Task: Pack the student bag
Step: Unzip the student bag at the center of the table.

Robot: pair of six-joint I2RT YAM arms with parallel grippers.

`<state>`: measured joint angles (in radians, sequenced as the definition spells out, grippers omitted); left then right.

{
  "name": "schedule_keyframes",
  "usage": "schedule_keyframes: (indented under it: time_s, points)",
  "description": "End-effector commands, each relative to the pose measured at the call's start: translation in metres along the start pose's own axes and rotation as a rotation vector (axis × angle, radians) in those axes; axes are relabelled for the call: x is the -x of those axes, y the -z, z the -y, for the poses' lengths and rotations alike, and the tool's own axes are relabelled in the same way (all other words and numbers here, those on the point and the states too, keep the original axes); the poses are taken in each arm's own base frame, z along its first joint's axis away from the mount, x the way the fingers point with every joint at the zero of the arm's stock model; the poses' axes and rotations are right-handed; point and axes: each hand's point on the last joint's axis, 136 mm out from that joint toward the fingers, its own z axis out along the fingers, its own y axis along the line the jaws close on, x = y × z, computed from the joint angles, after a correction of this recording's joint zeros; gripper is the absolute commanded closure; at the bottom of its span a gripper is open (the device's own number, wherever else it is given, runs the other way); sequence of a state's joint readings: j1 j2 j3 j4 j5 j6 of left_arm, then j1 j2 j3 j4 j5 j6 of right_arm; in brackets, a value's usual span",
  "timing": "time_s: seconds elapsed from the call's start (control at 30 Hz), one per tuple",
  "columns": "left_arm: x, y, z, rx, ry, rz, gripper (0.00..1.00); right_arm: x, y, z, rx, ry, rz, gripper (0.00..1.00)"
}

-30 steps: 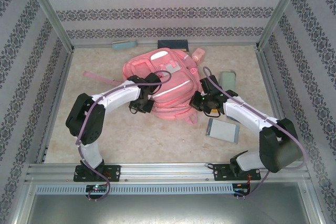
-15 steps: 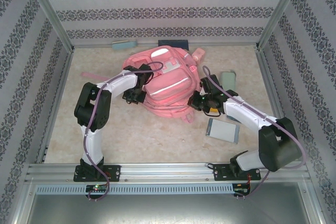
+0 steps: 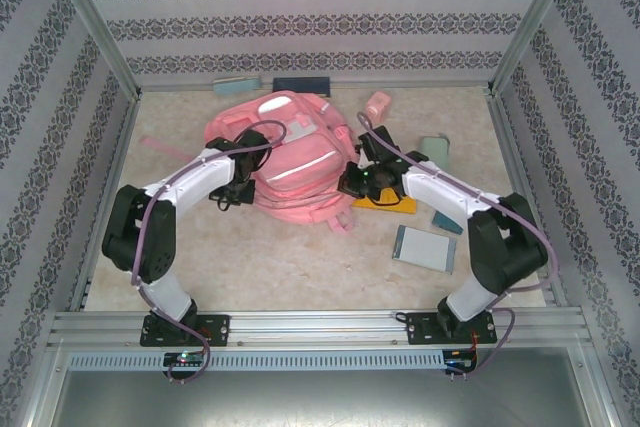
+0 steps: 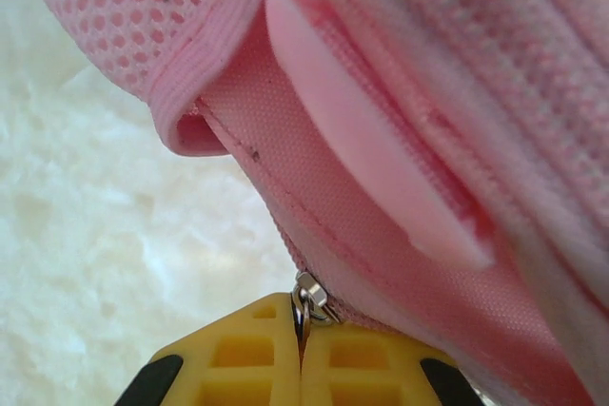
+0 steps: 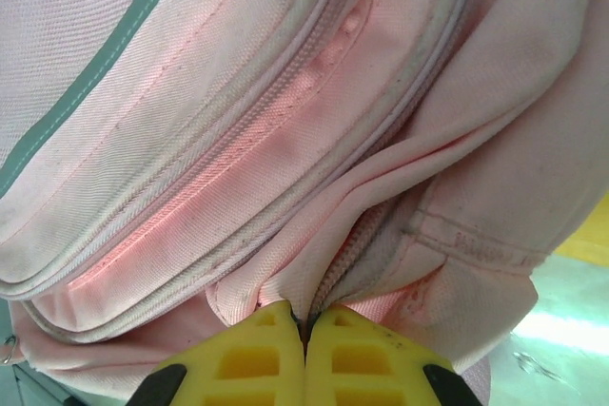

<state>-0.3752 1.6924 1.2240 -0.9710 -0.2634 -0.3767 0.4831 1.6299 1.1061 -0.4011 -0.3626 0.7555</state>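
While both tools are clamped on the student bag [image 3: 290, 162], the step in hand is judged to be opening one of its zips. The bag lies slumped at the middle of the surface [image 3: 300, 267], somewhat nearer the far edge.

Left tool [image 4: 303, 322] — jaws pressed together on the small metal zip pull [image 4: 306, 298] at the bag's left side. Right tool [image 5: 304, 323] — jaws pinched tight on a fold of pink fabric beside a zip track [image 5: 338, 268] at the bag's right side.

Recommendations:
- The right tool should act as anchor and hold the fabric taut.
- The left tool should draw the pull along the line of the teeth, not away from them. The pull is held only at the very tips and could slip.
- The bag is soft and will likely drag across the surface if the anchor gives.
- The mouth should open wide enough for the yellow book [image 3: 388, 205] and the grey notebook [image 3: 425, 248], both lying to the right of the bag.

Markings: no brand or label is readable. Faint lettering on a seam [image 5: 485, 244] in the right wrist view is too blurred to make out.
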Motion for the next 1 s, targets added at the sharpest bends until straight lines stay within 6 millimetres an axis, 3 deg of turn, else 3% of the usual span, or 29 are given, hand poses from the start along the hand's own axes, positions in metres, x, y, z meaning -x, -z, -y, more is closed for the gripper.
schedule_keyframes:
  time_s: [0.0,0.13,0.37,0.4,0.5,0.53,0.6,0.67,0.73,0.8,0.83,0.97]
  points:
    - [-0.049,0.011,-0.057,0.183,0.068,-0.121,1.0,0.042,0.002,-0.006,-0.042,0.051,0.13,1.0]
    - [-0.07,0.016,-0.057,0.132,0.125,-0.13,1.0,0.047,-0.007,-0.017,-0.04,0.076,0.121,1.0]
    - [-0.084,0.017,-0.03,-0.048,0.205,-0.141,1.0,0.051,-0.018,-0.026,-0.038,0.106,0.103,1.0]
    - [-0.084,0.017,-0.025,-0.076,0.211,-0.142,0.93,0.053,-0.019,-0.025,-0.042,0.113,0.1,1.0]
    - [-0.084,0.02,-0.017,-0.137,0.222,-0.134,0.57,0.056,-0.024,-0.025,-0.05,0.131,0.084,1.0]
    - [-0.083,0.023,-0.015,-0.151,0.223,-0.125,0.52,0.057,-0.025,-0.027,-0.044,0.139,0.08,1.0]
    - [-0.077,0.031,-0.013,-0.18,0.218,-0.106,0.47,0.06,-0.025,-0.03,-0.037,0.161,0.08,0.93]
    - [-0.068,0.04,-0.01,-0.209,0.211,-0.08,0.46,0.063,-0.024,-0.034,-0.02,0.178,0.084,0.91]
    - [-0.059,0.048,-0.004,-0.25,0.21,-0.051,0.46,0.065,-0.02,-0.036,-0.012,0.187,0.092,0.83]
    - [-0.048,0.056,0.006,-0.305,0.208,-0.012,0.46,0.067,-0.013,-0.034,-0.014,0.197,0.11,0.59]
    - [-0.043,0.059,0.011,-0.332,0.207,0.004,0.45,0.067,-0.01,-0.032,-0.022,0.199,0.118,0.53]
    - [-0.023,0.071,0.041,-0.434,0.196,0.066,0.45,0.07,0.008,-0.011,-0.064,0.189,0.166,0.5]
